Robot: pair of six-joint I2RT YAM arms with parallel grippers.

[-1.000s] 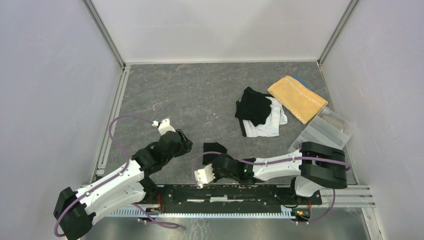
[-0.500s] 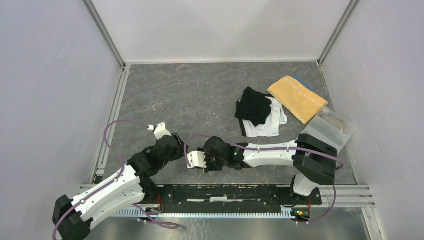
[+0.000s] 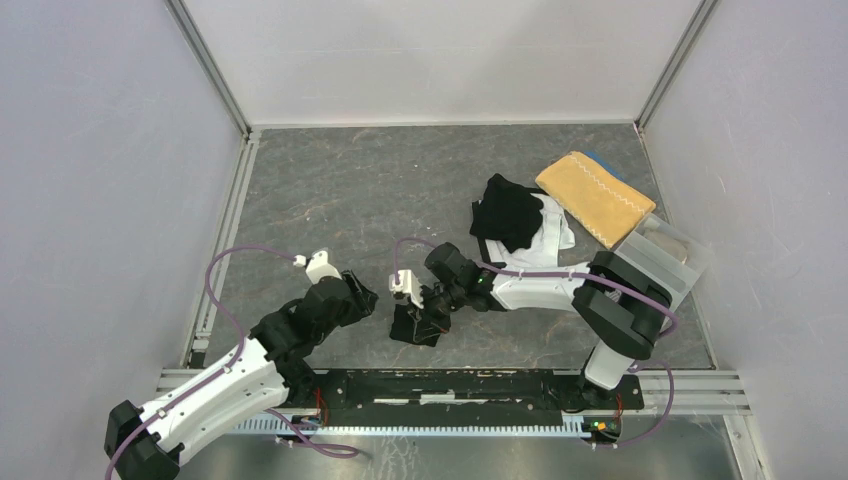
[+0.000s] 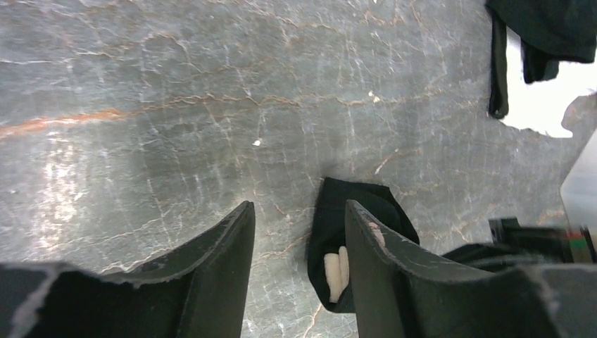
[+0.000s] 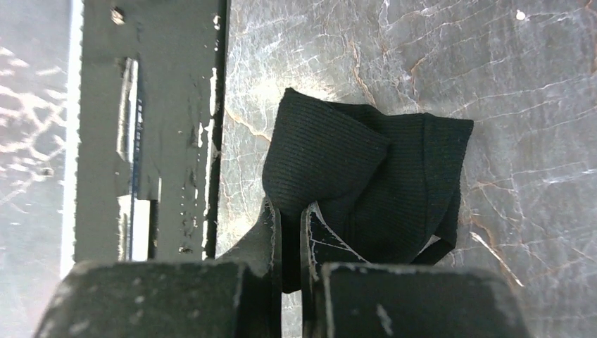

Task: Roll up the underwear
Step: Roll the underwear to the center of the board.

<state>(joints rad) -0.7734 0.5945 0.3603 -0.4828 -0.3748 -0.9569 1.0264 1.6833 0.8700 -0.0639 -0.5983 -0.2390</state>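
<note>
A small black underwear [image 3: 414,324] hangs from my right gripper [image 3: 425,308], which is shut on a fold of it just above the table near the front edge. In the right wrist view the black cloth [image 5: 366,179] bunches up past the closed fingertips [image 5: 288,211]. My left gripper [image 3: 362,297] is open and empty, just left of the garment; in the left wrist view the black piece [image 4: 359,243] lies beyond the right finger, showing a pale lining. A pile of black and white underwear [image 3: 520,225] lies at the right middle.
A mustard-yellow towel [image 3: 596,195] lies at the back right. A clear plastic tray [image 3: 655,262] stands at the right edge beside the right arm. The black base rail [image 3: 450,385] runs along the front edge.
My right gripper has turned well round but barely shifted, carrying the black underwear. My left arm has drawn back a little toward the front left.
</note>
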